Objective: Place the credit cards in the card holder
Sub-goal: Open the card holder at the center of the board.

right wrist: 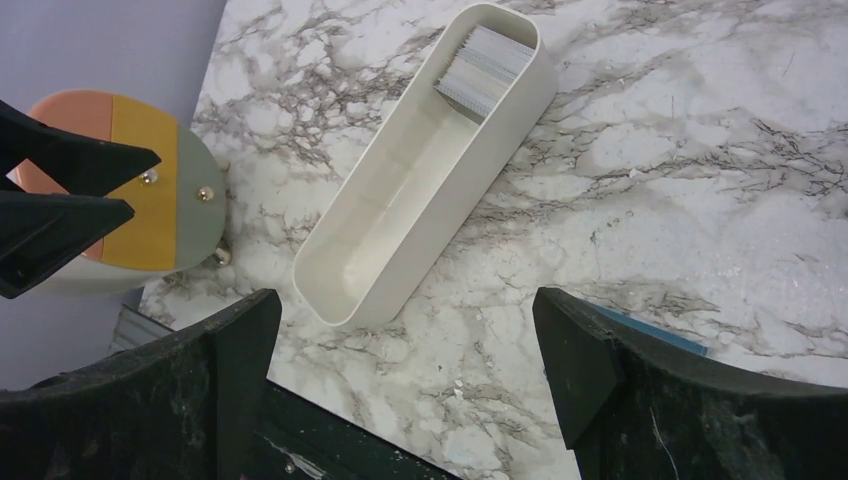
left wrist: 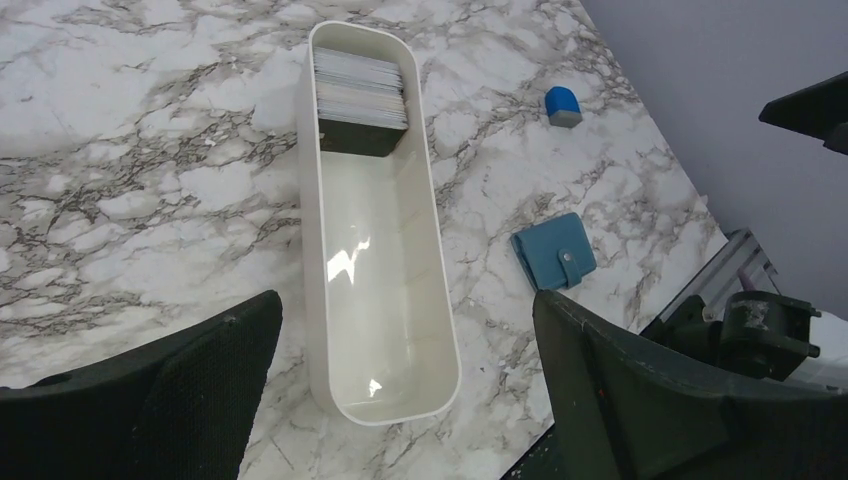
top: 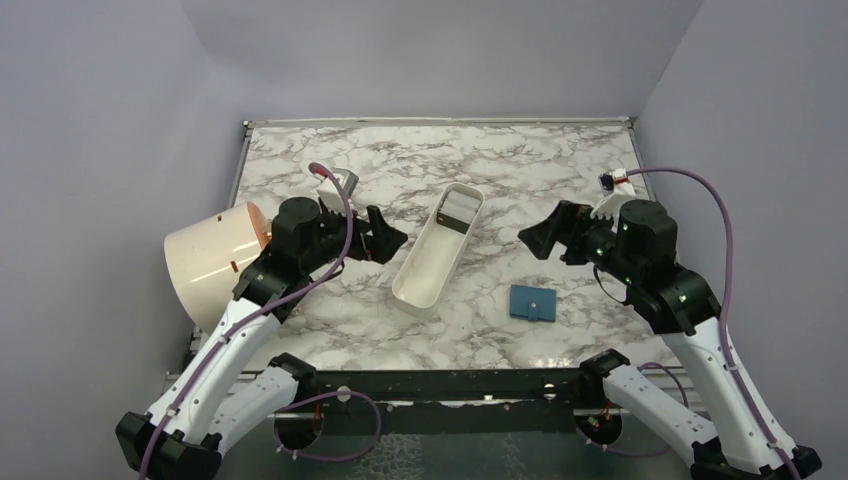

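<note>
The credit cards [top: 460,209] stand packed on edge at the far end of a long white tray [top: 415,285]. They show pale with a dark one at the front in the left wrist view [left wrist: 360,88], and all pale in the right wrist view [right wrist: 485,68]. The teal card holder [top: 532,302] lies shut on the marble, right of the tray's near end [left wrist: 553,251]; only a sliver of it shows in the right wrist view [right wrist: 650,333]. My left gripper [top: 385,240] is open and empty, above and left of the tray [left wrist: 405,300]. My right gripper [top: 535,240] is open and empty, above the marble right of the tray [right wrist: 405,300].
The tray [left wrist: 312,300] [right wrist: 500,130] is bare except for the cards. A small blue cube [left wrist: 563,105] sits beyond the card holder. A cream cylinder [top: 215,260] with an orange, yellow and grey end [right wrist: 130,190] lies off the table's left edge. The table's near edge lies just below the tray.
</note>
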